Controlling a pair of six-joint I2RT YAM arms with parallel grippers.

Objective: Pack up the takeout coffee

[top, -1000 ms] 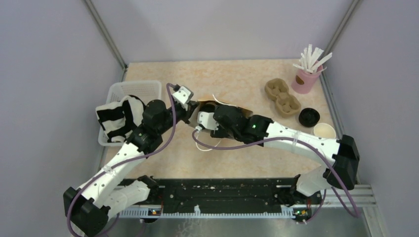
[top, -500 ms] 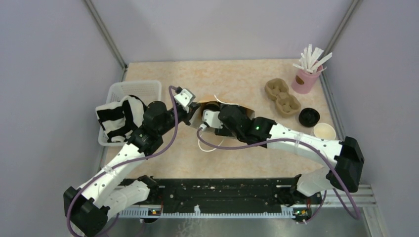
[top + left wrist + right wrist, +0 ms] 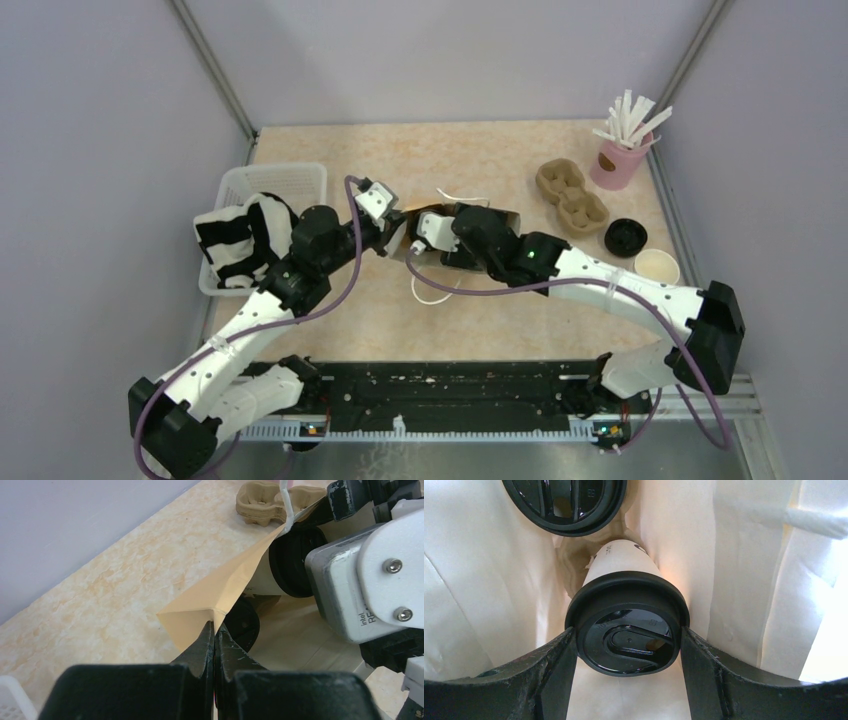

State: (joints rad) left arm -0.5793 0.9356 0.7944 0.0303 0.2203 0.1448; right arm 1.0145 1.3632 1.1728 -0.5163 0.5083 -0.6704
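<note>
A brown paper bag (image 3: 503,221) stands mid-table with its mouth up. My left gripper (image 3: 215,627) is shut on the folded edge of the bag (image 3: 225,590) and holds the mouth open. Inside the bag, my right gripper (image 3: 628,635) is shut on a takeout coffee (image 3: 621,560), a white cup with a black lid, its fingers (image 3: 561,655) pressing either side of the lid. The black lid of a second takeout coffee (image 3: 566,502) shows deeper in the bag. From the left wrist, both lids (image 3: 295,560) show past the bag's edge.
A white basket (image 3: 290,178) with a striped cloth (image 3: 235,240) stands at the left. At the right are a pulp cup carrier (image 3: 570,195), a pink cup with straws (image 3: 620,160), a loose black lid (image 3: 626,237) and a lidless white cup (image 3: 657,266).
The right wrist has pushed farther from the arms' bases and to the right, into the bag, and the bag has shifted right with it. The left gripper has kept its hold on the edge.
</note>
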